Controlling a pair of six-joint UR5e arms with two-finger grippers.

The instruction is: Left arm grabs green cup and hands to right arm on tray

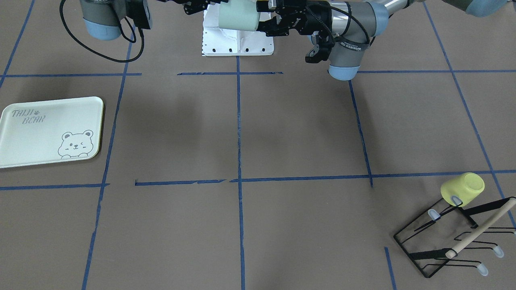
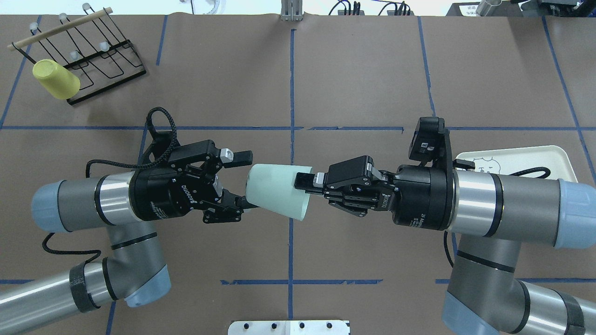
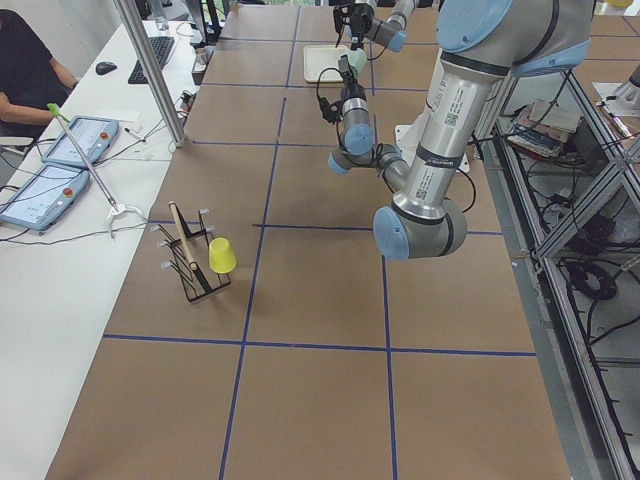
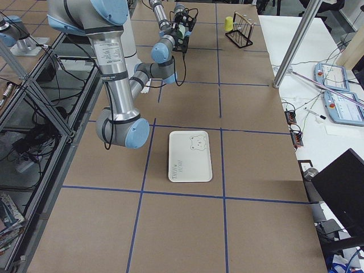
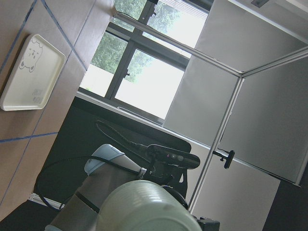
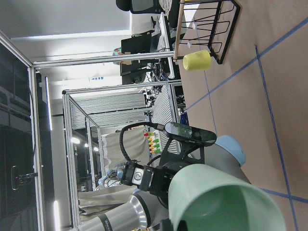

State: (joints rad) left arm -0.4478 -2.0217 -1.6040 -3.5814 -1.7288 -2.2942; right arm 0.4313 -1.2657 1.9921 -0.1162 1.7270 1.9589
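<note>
The pale mint-green cup (image 2: 274,190) lies on its side in the air over the table's middle, between the two grippers; it also shows in the front view (image 1: 240,17). My right gripper (image 2: 303,182) is shut on the cup's rim, with one finger on the outer wall and the other hidden inside. My left gripper (image 2: 244,181) is at the cup's base with its jaws spread; the upper finger stands clear of the cup. The tray (image 2: 512,160) lies on the table under my right arm, empty (image 1: 48,129).
A yellow-green cup (image 2: 56,80) hangs on a black wire rack (image 2: 100,51) with a wooden bar at the far left corner, also in the front view (image 1: 462,188). A white base plate (image 1: 238,44) sits at the robot's edge. Blue tape lines cross the brown table.
</note>
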